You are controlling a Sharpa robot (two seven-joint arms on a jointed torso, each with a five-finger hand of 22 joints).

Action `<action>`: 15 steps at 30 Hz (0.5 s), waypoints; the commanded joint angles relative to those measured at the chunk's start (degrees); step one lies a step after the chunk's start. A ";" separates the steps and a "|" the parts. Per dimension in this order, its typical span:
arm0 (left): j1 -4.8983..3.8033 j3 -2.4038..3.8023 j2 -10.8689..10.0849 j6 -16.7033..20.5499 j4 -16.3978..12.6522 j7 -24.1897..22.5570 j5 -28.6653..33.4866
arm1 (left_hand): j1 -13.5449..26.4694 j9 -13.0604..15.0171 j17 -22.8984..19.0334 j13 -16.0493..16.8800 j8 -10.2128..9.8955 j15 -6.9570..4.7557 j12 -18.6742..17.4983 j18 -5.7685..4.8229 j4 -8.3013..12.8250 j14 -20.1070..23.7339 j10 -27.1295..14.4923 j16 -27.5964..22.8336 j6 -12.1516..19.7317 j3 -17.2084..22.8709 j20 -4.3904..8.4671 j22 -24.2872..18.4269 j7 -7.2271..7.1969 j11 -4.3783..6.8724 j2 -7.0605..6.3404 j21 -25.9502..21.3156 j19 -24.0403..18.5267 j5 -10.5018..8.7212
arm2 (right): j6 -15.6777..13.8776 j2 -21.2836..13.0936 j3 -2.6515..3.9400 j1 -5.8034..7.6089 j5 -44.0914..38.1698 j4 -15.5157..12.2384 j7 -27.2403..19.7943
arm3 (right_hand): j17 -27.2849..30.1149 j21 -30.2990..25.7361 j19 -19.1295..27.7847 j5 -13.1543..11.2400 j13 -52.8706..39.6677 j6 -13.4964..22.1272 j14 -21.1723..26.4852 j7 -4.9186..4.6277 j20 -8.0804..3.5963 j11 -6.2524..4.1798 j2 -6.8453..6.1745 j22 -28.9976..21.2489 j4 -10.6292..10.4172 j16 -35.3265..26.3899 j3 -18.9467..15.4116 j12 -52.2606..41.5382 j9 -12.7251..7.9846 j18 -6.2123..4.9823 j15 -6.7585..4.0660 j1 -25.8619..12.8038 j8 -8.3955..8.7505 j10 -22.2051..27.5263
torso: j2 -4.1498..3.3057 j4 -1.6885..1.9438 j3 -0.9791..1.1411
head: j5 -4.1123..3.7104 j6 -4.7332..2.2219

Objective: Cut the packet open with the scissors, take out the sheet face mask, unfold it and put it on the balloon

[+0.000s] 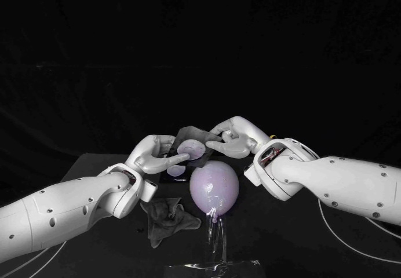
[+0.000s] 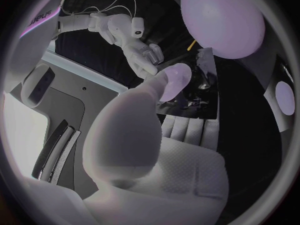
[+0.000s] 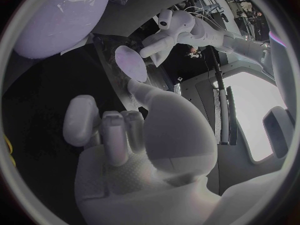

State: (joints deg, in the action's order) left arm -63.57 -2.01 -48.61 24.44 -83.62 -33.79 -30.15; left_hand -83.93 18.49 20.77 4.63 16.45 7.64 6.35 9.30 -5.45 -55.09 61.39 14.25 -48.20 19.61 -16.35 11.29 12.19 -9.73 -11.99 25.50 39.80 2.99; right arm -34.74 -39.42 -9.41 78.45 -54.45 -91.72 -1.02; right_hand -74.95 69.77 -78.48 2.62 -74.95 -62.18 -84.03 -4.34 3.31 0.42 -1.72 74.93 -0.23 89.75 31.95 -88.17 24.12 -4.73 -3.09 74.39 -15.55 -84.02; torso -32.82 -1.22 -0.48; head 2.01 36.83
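Observation:
The lavender balloon [image 1: 213,184] stands upright on a clear stand [image 1: 215,246] at the table's middle. Just behind and above it, both hands hold up a dark, shiny sheet [image 1: 189,135], which looks like the face mask. My left hand [image 1: 163,155] pinches its left side with the thumb on top [image 2: 169,82], and the sheet [image 2: 194,97] lies across the fingers. My right hand [image 1: 234,138] grips its right side. In the right wrist view the thumb [image 3: 140,92] touches the sheet's edge [image 3: 112,80]. The balloon [image 2: 222,20] [image 3: 56,15] is close to both hands.
A crumpled grey cloth lies on the black table [image 1: 284,237] left of the stand, under my left forearm. Bare table lies to the right of the stand.

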 commanded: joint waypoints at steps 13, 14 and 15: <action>-0.30 0.16 1.48 5.09 0.10 3.12 -0.73 | -5.10 2.24 5.46 4.28 7.38 -6.82 9.70 0.94 3.02 -12.10 11.67 10.51 -13.16 0.92 7.15 7.62 -4.89 6.61 6.17 14.44 10.14 -0.28 | -0.71 0.05 0.05 -0.15 -1.90 -0.45 1.42 | -15.05 -0.31 -0.03 0.17 -14.14 -0.34 -5.97 0.14 -0.38 -0.54 0.33 0.94 0.04 0.25 0.32 -0.34 2.36 -0.12 -0.41 -0.67 -1.87 -5.36 | -0.06 -0.05 0.02 | -0.26 -0.14; -0.30 0.16 1.52 5.17 0.11 3.25 -0.85 | -5.05 2.21 5.45 4.27 7.34 -6.83 9.70 0.95 2.98 -12.17 11.69 10.51 -13.15 0.97 7.19 7.73 -4.88 6.60 6.26 14.60 10.12 -0.27 | -0.66 0.04 0.05 -0.15 -1.90 -0.48 1.40 | -15.05 -0.31 -0.03 0.17 -14.14 -0.34 -5.97 0.14 -0.38 -0.54 0.33 0.94 0.04 0.25 0.32 -0.34 2.36 -0.12 -0.41 -0.67 -1.87 -5.36 | -0.05 -0.06 0.03 | -0.27 -0.15; -0.31 0.16 1.57 5.25 0.13 3.43 -0.97 | -4.97 2.15 5.42 4.18 7.25 -6.85 9.69 0.94 2.96 -12.34 11.71 10.43 -13.19 1.09 7.31 8.04 -4.89 6.61 6.27 15.08 9.98 -0.31 | -0.61 0.03 0.05 -0.16 -1.91 -0.51 1.36 | -15.05 -0.35 -0.01 0.17 -14.11 -0.33 -5.97 0.15 -0.38 -0.54 0.34 0.92 0.06 0.25 0.35 -0.30 2.39 -0.13 -0.42 -0.70 -1.91 -5.34 | -0.05 -0.05 0.02 | -0.29 -0.17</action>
State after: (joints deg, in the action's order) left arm -63.77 -1.91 -47.24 28.10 -83.45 -31.75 -30.14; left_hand -88.85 20.82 26.20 8.76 23.91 0.81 15.85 10.25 -2.38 -67.18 72.73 24.62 -61.11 20.35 -9.38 19.21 7.36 -3.08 -6.52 40.39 49.93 2.34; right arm -35.17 -39.40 -9.41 78.30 -55.38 -92.07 0.29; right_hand -74.91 69.76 -78.47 2.47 -74.90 -62.04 -84.02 -4.20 3.31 0.42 -1.51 74.94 -0.22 89.80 31.94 -88.13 24.12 -4.70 -3.07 74.01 -15.55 -84.02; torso -32.86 -1.28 -0.44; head 1.76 36.70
